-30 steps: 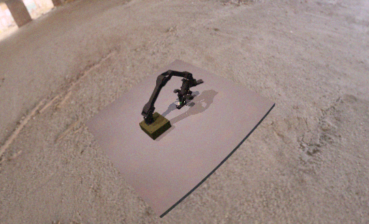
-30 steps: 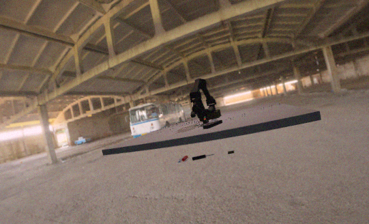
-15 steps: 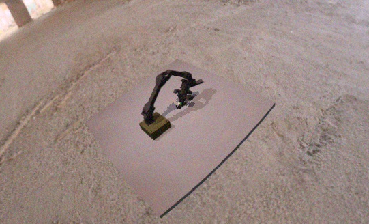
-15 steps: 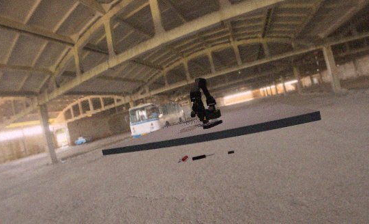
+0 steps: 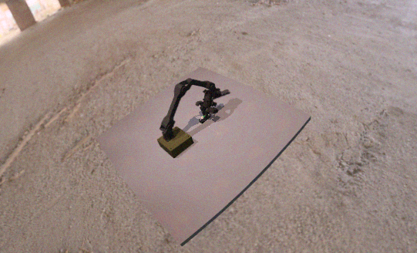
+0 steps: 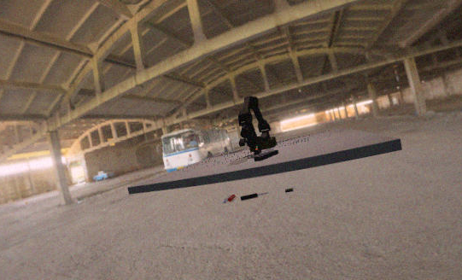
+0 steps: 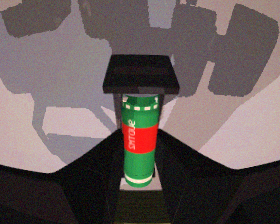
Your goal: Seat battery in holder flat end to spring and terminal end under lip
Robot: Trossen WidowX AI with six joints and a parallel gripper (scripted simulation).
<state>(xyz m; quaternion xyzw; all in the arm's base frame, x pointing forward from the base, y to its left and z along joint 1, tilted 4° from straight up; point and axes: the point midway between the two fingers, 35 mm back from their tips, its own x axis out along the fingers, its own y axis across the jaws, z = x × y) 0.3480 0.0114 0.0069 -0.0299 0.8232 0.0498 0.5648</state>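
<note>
The battery (image 7: 140, 138) (image 5: 203, 116), green with a red band, lies lengthwise between the fingers. In the wrist view its upper end reaches the black end block of the holder (image 7: 141, 74) (image 6: 266, 156). No spring shows; the block's top covers that area. The lower end, with a pale ring, lies above a pale patch, and I cannot tell whether a gap remains under it. My gripper (image 7: 139, 135) (image 5: 204, 117) is shut on the battery, low over the holder. Whether the battery lies fully down or slightly tilted cannot be told. The holder's side walls are largely hidden by the fingers.
The arm's olive base block (image 5: 175, 143) stands on the pale table top (image 5: 215, 170), which has a dark front edge (image 6: 264, 171). Small red and black items (image 6: 249, 196) show beyond that edge in the exterior view. Arm shadows lie around the holder.
</note>
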